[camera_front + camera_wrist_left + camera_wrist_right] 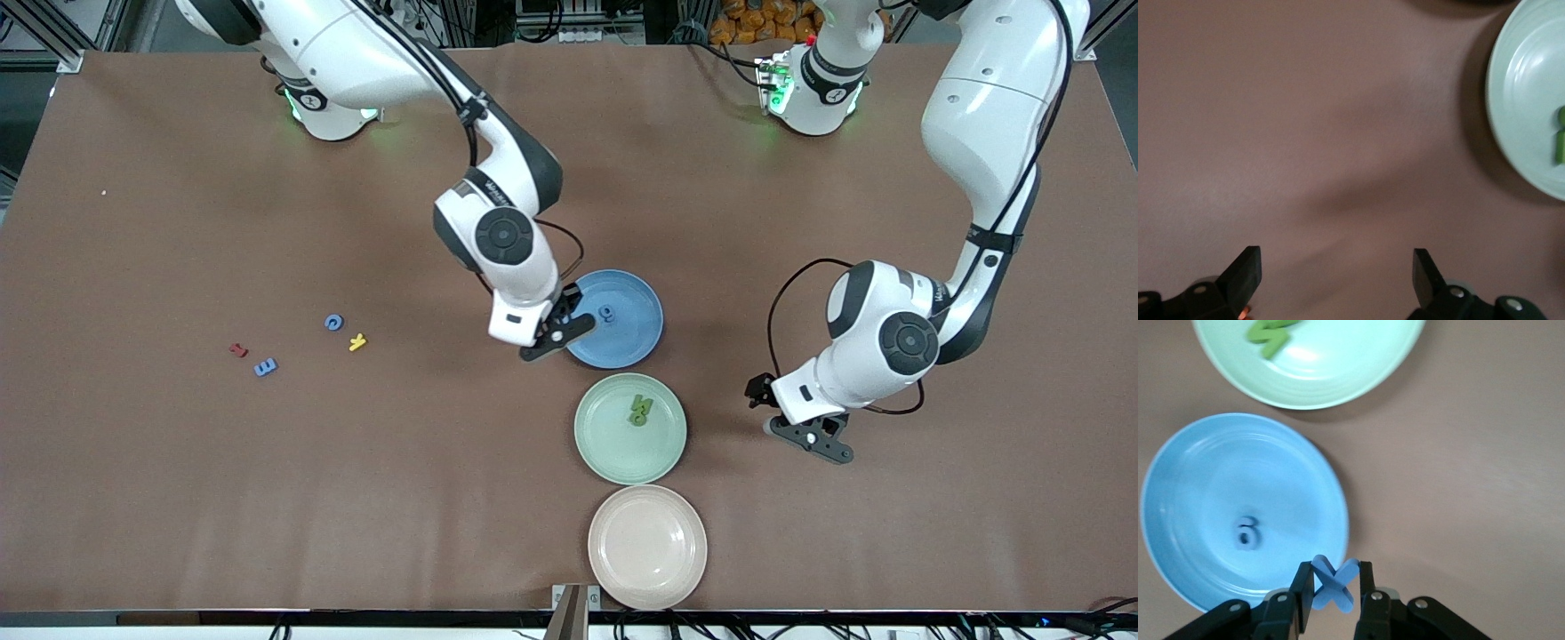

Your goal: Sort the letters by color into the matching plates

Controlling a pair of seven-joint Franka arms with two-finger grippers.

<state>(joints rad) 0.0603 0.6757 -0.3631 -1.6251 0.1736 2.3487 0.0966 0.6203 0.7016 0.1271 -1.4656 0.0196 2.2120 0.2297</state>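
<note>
Brown table (178, 498) with three plates in a row. Right gripper (1333, 587), clamped on a blue X (1334, 584), hangs at the rim of the blue plate (640, 302), which holds one blue letter (606, 313). Best released farther over the plate's middle. Left gripper (1337, 277) moves spread wide beside the green plate (605, 444). Blue C (333, 323) and blue E (265, 366) lie well apart on open tabletop.

A pale pinkish-beige plate (647, 546) sits at the table's six o'clock edge nearest the front camera, while a small red letter (237, 350) and a yellow letter (357, 341) lie well apart from it, toward its ten o'clock.
</note>
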